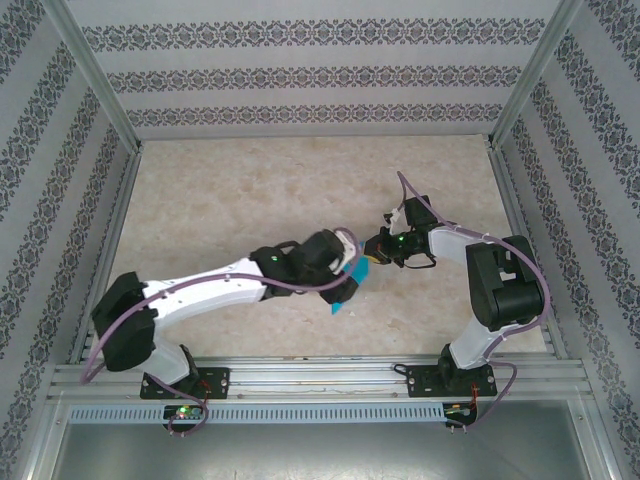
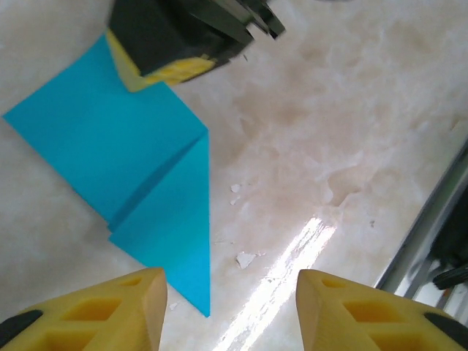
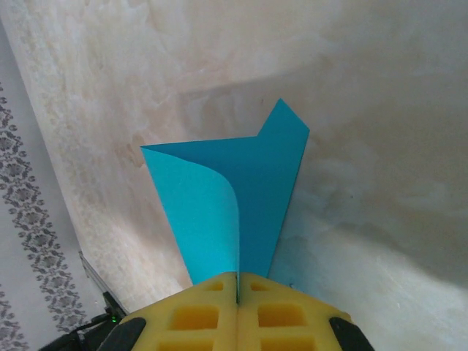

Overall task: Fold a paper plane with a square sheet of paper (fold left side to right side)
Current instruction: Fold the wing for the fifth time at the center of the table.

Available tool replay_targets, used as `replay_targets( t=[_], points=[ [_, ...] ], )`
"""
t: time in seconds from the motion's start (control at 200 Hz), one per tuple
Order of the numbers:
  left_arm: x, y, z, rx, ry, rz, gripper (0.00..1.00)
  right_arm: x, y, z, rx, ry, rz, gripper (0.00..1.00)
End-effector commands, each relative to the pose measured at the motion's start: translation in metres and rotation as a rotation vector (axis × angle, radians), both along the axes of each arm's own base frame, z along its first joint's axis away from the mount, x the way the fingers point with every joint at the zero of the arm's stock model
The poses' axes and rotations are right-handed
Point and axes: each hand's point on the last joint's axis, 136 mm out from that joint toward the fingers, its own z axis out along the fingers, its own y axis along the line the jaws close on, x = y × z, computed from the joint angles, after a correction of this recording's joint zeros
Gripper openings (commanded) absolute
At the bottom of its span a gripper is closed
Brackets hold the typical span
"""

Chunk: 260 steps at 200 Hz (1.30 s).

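Turquoise paper sheet (image 2: 110, 139), partly folded, pointed, pinched in right gripper (image 3: 238, 281)

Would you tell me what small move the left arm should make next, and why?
Probably lower the open left jaws onto the paper and press its crease flat: the right jaws are shut on one corner, and a flap curls up loose.

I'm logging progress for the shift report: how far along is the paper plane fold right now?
Done: the blue sheet shows one crease, with a triangular flap folded over. In hand: the right jaws are shut on a corner, a layer curling upward; the left jaws stand open over the table beside the sheet's point, holding nothing. To do: it is no narrow dart yet, so more folds likely remain.
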Motion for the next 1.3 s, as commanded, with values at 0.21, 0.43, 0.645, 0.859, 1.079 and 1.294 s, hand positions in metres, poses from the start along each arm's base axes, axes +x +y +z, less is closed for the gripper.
replay_targets(
  t=[0.21, 0.43, 0.645, 0.859, 1.079, 1.294],
  points=[
    [0.006, -0.009, -0.056, 0.286, -0.056, -0.004, 0.5, 0.004, -0.002, 0.004, 0.009, 0.062, -0.067, 0.0],
    [0.005, -0.018, -0.076, 0.343, -0.048, -0.032, 0.51, 0.004, -0.004, 0.001, 0.003, 0.081, -0.085, 0.0],
    [0.009, -0.01, -0.096, 0.447, -0.062, -0.039, 0.51, 0.005, -0.003, -0.002, 0.008, 0.097, -0.087, 0.0],
    [0.015, -0.001, -0.103, 0.523, -0.09, -0.033, 0.5, 0.005, -0.003, -0.003, 0.008, 0.102, -0.088, 0.0],
    [0.015, 0.0, -0.108, 0.516, -0.093, -0.023, 0.45, 0.004, -0.004, -0.006, 0.002, 0.108, -0.089, 0.0],
    [0.014, 0.001, -0.112, 0.515, -0.086, -0.016, 0.31, 0.003, -0.005, -0.011, -0.008, 0.116, -0.09, 0.0]
  ],
)
